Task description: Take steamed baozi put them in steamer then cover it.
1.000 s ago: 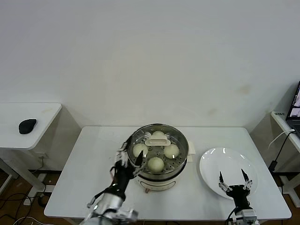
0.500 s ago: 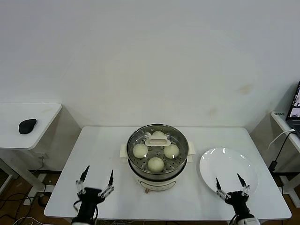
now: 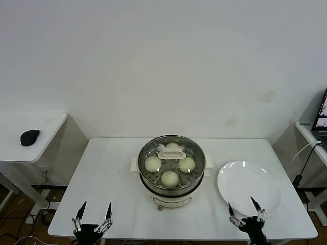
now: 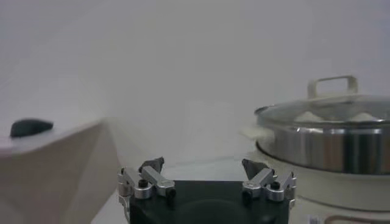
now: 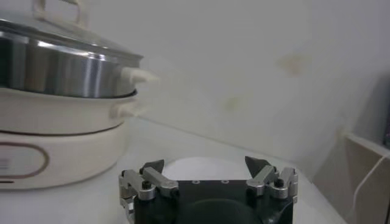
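four steamed baozi (image 3: 169, 178) sit in the steamer (image 3: 172, 190) under the cover (image 3: 171, 154), so the job looks finished. left gripper (image 3: 93, 221) and right gripper (image 3: 243, 213) hang near it, fingers apart, empty.

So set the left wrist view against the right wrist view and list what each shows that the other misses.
Left wrist view only: the open left gripper, and a dark mouse on a side table beyond it.

Right wrist view only: the open right gripper, with the white plate just past it and a white cable at the edge.

Both: the steamer, closed under the cover, standing on the white table with the plain wall behind.
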